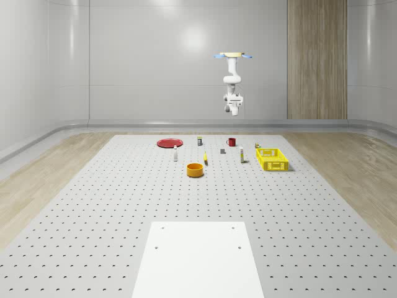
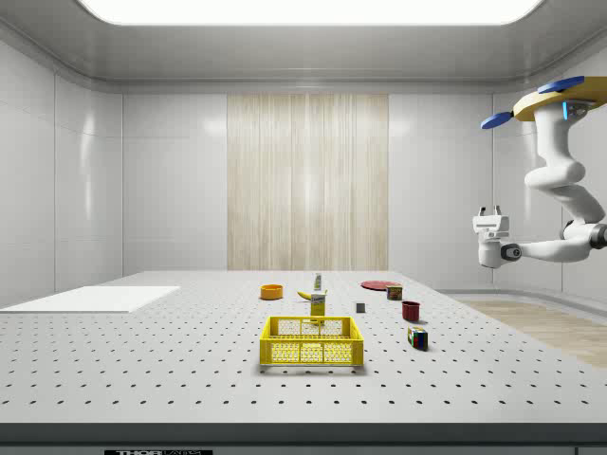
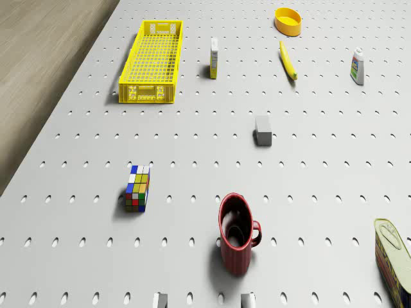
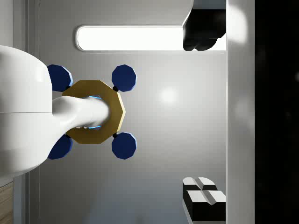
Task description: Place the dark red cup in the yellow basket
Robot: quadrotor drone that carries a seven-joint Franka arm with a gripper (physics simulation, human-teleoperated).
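Cup (image 3: 236,240): upright on the table (image 3: 334,167), mouth up, looks empty. It is dark red with a ribbed wall and a small side handle, set between the puzzle cube (image 3: 138,188) and the can (image 3: 393,256), apart from both.

The drone (image 1: 232,56) is seen hovering high, off to one side of the cup. The claw (image 4: 204,116) is turned up toward the drone, with its fingers (image 4: 205,32) spread wide and nothing held.

Judged step: approach. The wrist should be swung down first, then lowered over the rim opposite the handle.

Farther off, the basket (image 3: 146,94) is well apart from the cup.
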